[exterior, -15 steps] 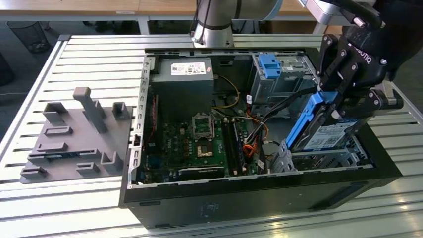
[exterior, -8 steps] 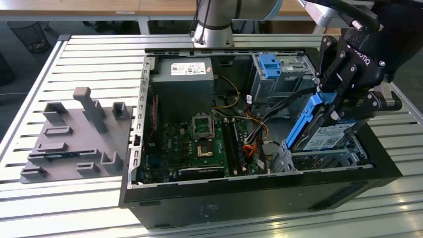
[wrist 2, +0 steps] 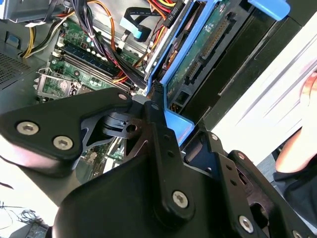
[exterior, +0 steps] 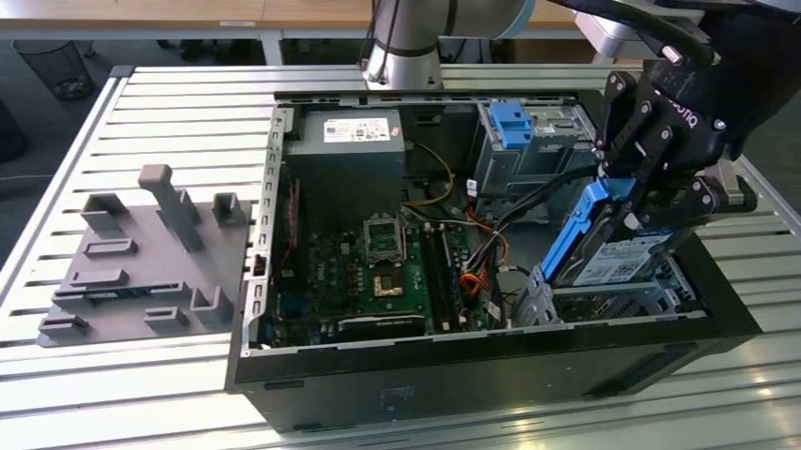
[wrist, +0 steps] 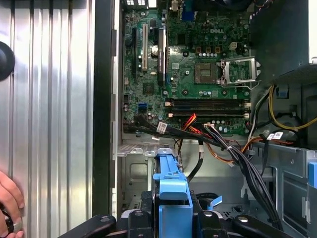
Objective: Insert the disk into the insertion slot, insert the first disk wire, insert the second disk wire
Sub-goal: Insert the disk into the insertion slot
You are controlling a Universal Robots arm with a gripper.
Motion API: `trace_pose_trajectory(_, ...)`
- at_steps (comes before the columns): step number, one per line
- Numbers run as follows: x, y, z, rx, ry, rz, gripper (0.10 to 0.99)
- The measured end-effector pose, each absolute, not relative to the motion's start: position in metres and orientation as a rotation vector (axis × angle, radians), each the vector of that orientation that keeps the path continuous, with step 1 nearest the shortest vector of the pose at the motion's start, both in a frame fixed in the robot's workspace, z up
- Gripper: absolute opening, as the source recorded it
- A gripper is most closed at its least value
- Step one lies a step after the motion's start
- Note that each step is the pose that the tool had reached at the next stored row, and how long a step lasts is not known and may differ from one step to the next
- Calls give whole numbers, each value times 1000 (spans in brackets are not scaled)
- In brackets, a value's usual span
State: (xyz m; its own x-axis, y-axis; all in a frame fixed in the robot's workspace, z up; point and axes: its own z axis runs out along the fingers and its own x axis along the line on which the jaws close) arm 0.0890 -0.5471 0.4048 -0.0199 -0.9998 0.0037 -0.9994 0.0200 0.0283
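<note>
My gripper is shut on the disk, a silver drive with a white label in a bright-blue carrier. In the exterior view it holds the disk steeply tilted at the case's right side, lower end down over the insertion slot, a low silver mesh cage in the near right corner. The second wrist view shows the disk's green underside and blue carrier rail between the black fingers. In the first wrist view the blue carrier stands edge-on above the silver bay floor.
The open black case holds a motherboard, a power supply, and a taller grey cage with a blue latch. Black and orange cables run beside the slot. A grey fixture plate lies left. A hand rests on the table.
</note>
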Motion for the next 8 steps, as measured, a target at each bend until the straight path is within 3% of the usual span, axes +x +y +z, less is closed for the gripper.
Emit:
trace_pose_trajectory(7, 89, -547, 402, 2183, -2227, -27, 376)
trace_pose_trajectory(8, 89, -547, 402, 2183, -2227, -27, 435)
